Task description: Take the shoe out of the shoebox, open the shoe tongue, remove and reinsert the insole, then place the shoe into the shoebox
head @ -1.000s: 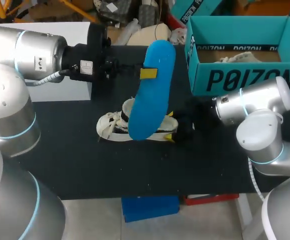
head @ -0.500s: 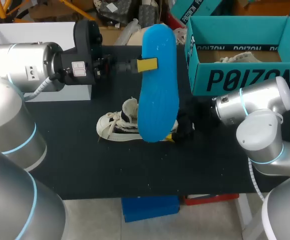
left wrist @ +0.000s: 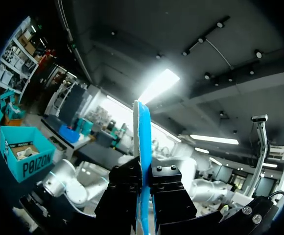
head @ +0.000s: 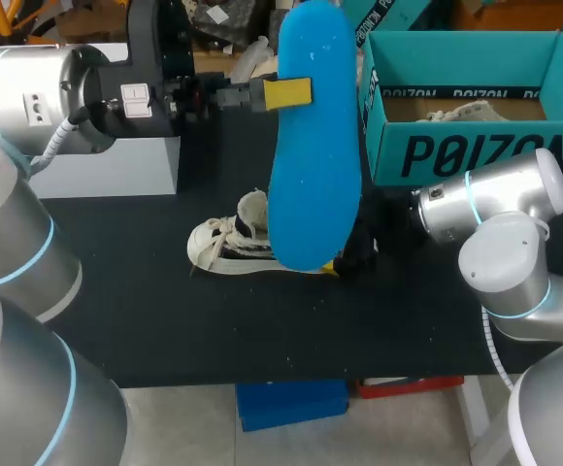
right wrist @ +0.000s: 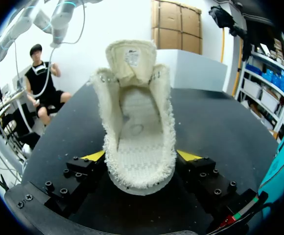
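The left gripper is closed on the blue insole, pinching it near one end and holding it up in the air above the black surface; the insole hangs lengthwise with its lower end in front of the shoe; in the left wrist view the insole shows edge-on, clamped between that gripper's two black fingers; the cream-white shoe lies on the surface, well apart from the teal shoebox, which stands open at the rear right; the right gripper sits at the shoe's heel, and in the right wrist view its yellow-tipped fingers press against both sides of the heel, gripping the shoe, whose tongue stands up and whose opening is spread wide; a white box stands at the rear left
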Motion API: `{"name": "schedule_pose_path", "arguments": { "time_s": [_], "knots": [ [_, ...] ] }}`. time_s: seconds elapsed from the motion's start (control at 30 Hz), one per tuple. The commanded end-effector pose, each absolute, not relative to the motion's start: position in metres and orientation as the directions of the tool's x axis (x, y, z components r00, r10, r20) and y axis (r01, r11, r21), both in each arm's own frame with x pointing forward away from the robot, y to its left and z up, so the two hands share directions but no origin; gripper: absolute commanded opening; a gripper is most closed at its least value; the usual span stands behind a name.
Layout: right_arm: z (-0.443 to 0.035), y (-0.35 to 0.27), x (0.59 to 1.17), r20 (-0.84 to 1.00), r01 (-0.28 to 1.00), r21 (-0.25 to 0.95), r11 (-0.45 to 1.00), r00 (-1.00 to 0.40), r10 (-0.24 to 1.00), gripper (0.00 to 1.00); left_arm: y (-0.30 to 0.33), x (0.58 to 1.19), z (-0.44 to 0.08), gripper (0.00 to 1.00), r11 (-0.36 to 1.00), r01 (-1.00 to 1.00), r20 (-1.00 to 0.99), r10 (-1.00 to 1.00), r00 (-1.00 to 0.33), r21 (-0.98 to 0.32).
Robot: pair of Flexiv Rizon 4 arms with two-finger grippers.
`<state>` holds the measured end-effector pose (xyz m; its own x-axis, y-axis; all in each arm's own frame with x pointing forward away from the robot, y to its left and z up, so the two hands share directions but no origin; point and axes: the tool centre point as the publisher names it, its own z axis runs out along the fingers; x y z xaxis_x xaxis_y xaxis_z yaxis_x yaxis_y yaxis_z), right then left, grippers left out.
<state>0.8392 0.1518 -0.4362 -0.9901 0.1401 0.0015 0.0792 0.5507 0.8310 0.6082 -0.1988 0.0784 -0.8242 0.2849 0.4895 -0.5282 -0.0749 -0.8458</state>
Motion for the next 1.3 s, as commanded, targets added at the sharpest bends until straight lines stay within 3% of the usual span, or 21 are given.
{"name": "schedule_pose_path", "arguments": {
  "time_s": [0.03, 0.27, 0.3, 0.33, 0.37, 0.5, 0.97, 1.3],
  "knots": [
    [-0.44, 0.152, 0.841, 0.002, 0.08, 0.83, 0.552, -0.99, 0.141, 0.0, -0.196, 0.603, 0.077, 0.0, -0.08, -0.528, 0.491, 0.275, -0.827, -0.845],
    [-0.438, 0.15, 0.84, 0.001, 0.08, 0.796, 0.6, -0.991, 0.131, 0.0, -0.196, 0.603, 0.077, 0.0, -0.08, -0.528, 0.491, 0.275, -0.827, -0.845],
    [-0.437, 0.149, 0.84, 0.005, 0.091, 0.771, 0.63, -0.991, 0.137, 0.1, -0.196, 0.603, 0.077, 0.0, -0.08, -0.528, 0.491, 0.275, -0.827, -0.845],
    [-0.435, 0.147, 0.839, 0.006, 0.097, 0.753, 0.651, -0.99, 0.14, 0.45, -0.196, 0.603, 0.077, 0.0, -0.08, -0.528, 0.491, 0.275, -0.827, -0.845],
    [-0.434, 0.144, 0.839, 0.005, 0.103, 0.725, 0.681, -0.989, 0.145, 1.0, -0.196, 0.603, 0.077, 0.0, -0.08, -0.528, 0.491, 0.275, -0.827, -0.845],
    [-0.432, 0.134, 0.837, 0.005, 0.134, 0.579, 0.804, -0.987, 0.161, 1.0, -0.196, 0.603, 0.077, 0.0, -0.08, -0.528, 0.491, 0.275, -0.827, -0.845],
    [-0.427, 0.118, 0.834, -0.004, 0.18, 0.289, 0.94, -0.982, 0.189, 1.0, -0.196, 0.603, 0.077, 0.0, -0.08, -0.528, 0.491, 0.275, -0.827, -0.845],
    [-0.416, 0.131, 0.836, 0.002, 0.081, 0.097, 0.992, -0.997, 0.081, 1.0, -0.196, 0.603, 0.077, 0.0, -0.08, -0.528, 0.491, 0.275, -0.827, -0.845]
  ]
}}
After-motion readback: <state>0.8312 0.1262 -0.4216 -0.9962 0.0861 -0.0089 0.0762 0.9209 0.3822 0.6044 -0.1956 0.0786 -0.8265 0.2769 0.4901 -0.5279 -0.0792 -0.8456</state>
